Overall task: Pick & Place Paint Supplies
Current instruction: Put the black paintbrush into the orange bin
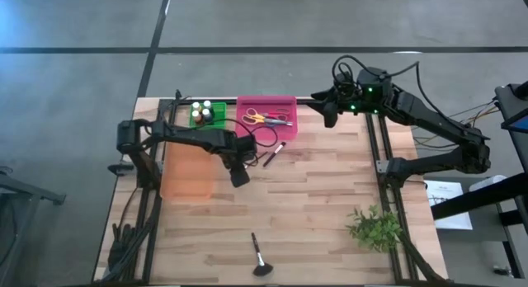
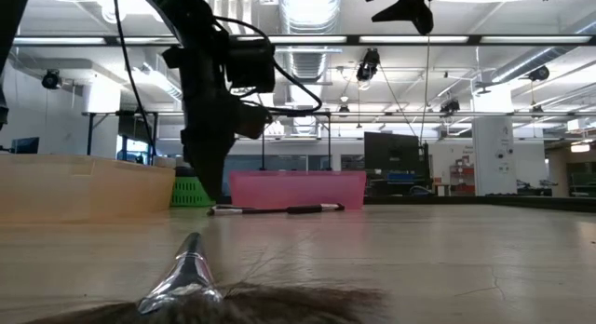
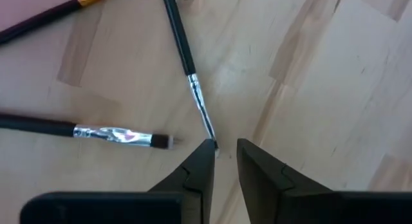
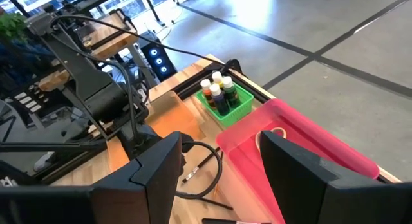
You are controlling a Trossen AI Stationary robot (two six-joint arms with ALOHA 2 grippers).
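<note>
Left hand (image 3: 224, 161) above thin brush (image 3: 190, 69)

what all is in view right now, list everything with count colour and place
paint bottles: several, mixed colours, white caps, upright in the green basket
green basket: one, far edge of the table
pink tray: one, beside the green basket
scissors: one yellow-handled pair in the pink tray
orange tray: one, translucent, under the left arm
slim brushes: three, dark handles, on the wood below the left gripper
fan brush: one, dark, near edge
plant sprig: one, green, near right
left gripper: open, over a brush tip
right gripper: open, raised near the pink tray
</note>
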